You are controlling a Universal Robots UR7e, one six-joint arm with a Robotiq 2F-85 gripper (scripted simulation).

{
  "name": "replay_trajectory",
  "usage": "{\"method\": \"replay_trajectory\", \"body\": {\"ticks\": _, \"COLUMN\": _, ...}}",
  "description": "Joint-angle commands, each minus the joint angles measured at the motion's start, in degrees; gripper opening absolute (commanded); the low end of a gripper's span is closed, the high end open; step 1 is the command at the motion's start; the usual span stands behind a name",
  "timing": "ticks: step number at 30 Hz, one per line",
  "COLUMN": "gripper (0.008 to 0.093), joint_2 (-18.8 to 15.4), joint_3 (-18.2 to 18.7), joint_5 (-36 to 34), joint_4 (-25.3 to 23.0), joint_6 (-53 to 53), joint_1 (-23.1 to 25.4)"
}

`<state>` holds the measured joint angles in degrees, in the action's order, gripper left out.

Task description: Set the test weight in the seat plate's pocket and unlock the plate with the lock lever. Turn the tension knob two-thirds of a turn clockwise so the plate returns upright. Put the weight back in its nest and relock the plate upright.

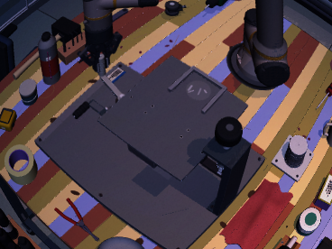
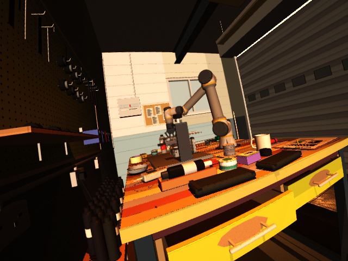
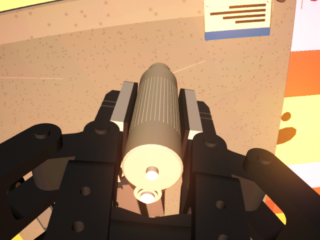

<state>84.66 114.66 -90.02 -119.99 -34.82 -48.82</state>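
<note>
On the dark base in the middle of the striped bench, the grey seat plate [image 1: 171, 112] lies flat, with a railed round pocket [image 1: 197, 89] at its far end. The pocket looks empty. At the base's far left corner my gripper [image 1: 102, 64] is closed around the ribbed grip of the lock lever [image 3: 155, 113], whose pale arm [image 1: 112, 85] runs down toward the plate's left edge. The black round tension knob [image 1: 228, 131] sits on a dark tower at the base's right side. I cannot make out the test weight in the side views.
The robot's base column [image 1: 261, 45] stands at the far right of the bench. A red-banded can [image 1: 48, 56], a tape roll [image 1: 20, 163], red pliers [image 1: 74, 219] and a knurled part on a plate [image 1: 295, 153] lie around the fixture.
</note>
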Motion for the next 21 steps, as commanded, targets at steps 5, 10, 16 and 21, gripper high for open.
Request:
{"method": "replay_trajectory", "body": {"ticks": 5, "gripper": 0.008, "joint_2": -0.42, "joint_3": -0.5, "joint_5": 0.02, "joint_4": -0.01, "joint_6": 0.25, "joint_1": 0.25}}
{"method": "replay_trajectory", "body": {"ticks": 10, "gripper": 0.008, "joint_2": -0.82, "joint_3": -0.96, "joint_5": 0.02, "joint_4": 0.04, "joint_6": 0.5, "joint_1": 0.5}}
{"method": "replay_trajectory", "body": {"ticks": 16, "gripper": 0.008, "joint_2": -1.25, "joint_3": -1.45, "joint_5": 0.02, "joint_4": 0.1, "joint_6": 0.78, "joint_1": 0.78}}
{"method": "replay_trajectory", "body": {"ticks": 21, "gripper": 0.008, "joint_2": -1.56, "joint_3": -1.8, "joint_5": 0.02, "joint_4": 0.15, "joint_6": 0.98, "joint_1": 0.98}}
